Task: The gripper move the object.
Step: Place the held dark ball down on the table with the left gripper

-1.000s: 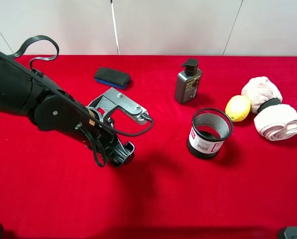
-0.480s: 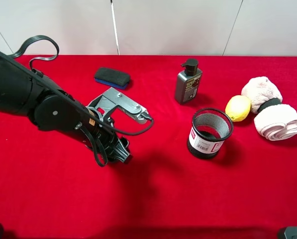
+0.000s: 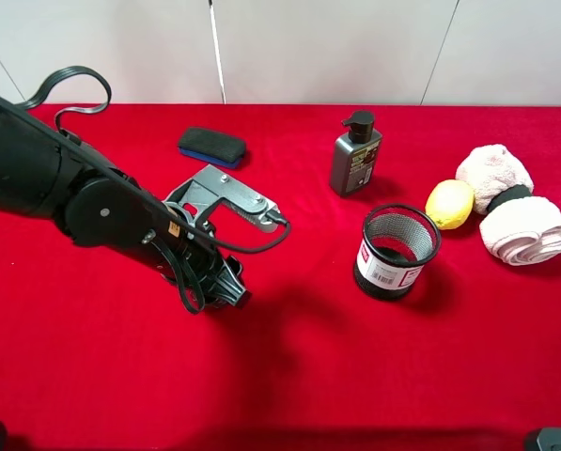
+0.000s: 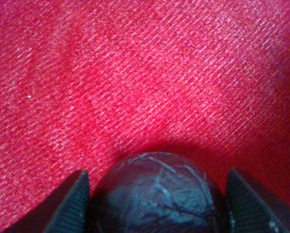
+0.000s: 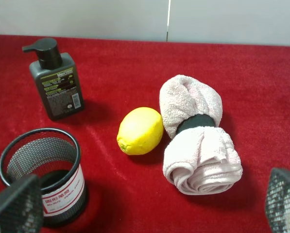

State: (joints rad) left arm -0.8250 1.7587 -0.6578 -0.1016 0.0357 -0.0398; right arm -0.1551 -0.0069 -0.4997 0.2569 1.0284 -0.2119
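The small dark ball with a crackled surface sits on the red cloth between the two dark fingers of my left gripper. The fingers are closed against its sides. In the exterior high view the left gripper points down at the cloth left of the middle and hides the ball. My right gripper is open and empty, and only its wide-apart fingertips show. It hangs short of the mesh cup and the lemon.
A dark eraser with a blue base lies at the back left. A dark pump bottle, a black mesh cup, a yellow lemon and rolled pink towels stand on the right.
The left gripper's fingers have closed inward since the earliest frame. The arm has barely moved since, and the other objects are unchanged.
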